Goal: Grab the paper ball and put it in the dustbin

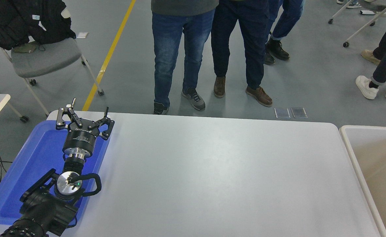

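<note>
Left tool (83,113) agape over blue tray (41,154)

- The left arm (45,207) is showing matte black housings and a ribbed black sleeve.
- A silver disc with a tiny green light is sitting behind the left claw (83,113).
- A black cable is looping beside that disc.
- The claw is showing slim black linkage fingers with silver screws.

Grey floor (311,82) with a yellow line (109,56) far left. Grey chair (45,57) holds a black jacket (22,19).
</note>
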`<action>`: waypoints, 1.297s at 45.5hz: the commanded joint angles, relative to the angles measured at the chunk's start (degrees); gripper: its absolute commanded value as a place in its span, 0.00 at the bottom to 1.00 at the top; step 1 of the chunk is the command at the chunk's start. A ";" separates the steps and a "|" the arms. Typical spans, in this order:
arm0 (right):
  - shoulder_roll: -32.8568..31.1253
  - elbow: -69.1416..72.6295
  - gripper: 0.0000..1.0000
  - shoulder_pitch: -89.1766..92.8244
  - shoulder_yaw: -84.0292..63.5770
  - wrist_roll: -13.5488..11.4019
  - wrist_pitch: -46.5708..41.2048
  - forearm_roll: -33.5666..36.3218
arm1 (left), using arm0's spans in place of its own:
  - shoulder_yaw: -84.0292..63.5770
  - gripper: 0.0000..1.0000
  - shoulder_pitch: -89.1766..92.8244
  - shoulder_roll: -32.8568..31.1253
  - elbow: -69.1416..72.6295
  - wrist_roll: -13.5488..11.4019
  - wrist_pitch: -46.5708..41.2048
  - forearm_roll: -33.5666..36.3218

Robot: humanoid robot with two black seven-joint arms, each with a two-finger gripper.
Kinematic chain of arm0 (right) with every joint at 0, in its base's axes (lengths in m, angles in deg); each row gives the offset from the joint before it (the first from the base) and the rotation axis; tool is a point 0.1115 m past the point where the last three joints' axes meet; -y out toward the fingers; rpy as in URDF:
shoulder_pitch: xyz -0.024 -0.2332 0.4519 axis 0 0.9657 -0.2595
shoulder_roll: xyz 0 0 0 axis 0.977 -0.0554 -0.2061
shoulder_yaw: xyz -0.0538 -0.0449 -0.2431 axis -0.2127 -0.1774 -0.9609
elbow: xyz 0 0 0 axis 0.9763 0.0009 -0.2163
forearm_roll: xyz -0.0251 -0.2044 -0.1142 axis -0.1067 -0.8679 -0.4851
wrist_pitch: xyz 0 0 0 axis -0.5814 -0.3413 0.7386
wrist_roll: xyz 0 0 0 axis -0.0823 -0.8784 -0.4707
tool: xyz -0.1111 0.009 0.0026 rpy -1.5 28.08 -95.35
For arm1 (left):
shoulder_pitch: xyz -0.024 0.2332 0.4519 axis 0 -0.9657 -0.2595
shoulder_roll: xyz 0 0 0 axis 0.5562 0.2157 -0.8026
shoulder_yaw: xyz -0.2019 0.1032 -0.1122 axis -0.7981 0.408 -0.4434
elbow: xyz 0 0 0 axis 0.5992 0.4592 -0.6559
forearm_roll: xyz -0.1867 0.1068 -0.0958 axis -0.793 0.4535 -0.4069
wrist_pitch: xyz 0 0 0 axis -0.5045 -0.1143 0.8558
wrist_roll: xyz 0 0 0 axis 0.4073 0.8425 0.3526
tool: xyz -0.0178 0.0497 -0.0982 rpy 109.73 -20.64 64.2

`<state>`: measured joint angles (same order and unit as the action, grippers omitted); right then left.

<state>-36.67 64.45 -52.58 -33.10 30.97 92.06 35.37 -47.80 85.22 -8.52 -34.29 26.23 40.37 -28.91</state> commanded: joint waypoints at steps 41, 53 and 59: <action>1.34 -1.44 0.97 1.68 1.57 0.08 12.03 0.82 | 0.00 1.00 -0.01 0.06 0.00 -0.04 -0.02 0.08; 0.73 -0.64 1.00 1.76 12.02 0.17 11.76 0.02 | 0.00 1.00 -0.01 -0.03 0.00 -0.04 -0.02 0.08; -0.68 0.93 1.00 1.76 25.19 0.44 11.76 -0.15 | 0.00 1.00 -0.01 -0.03 0.00 -0.04 -0.02 0.00</action>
<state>-35.87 63.61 -50.85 -23.84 31.14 103.81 35.71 -47.80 85.21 -8.51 -34.29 26.23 40.37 -28.91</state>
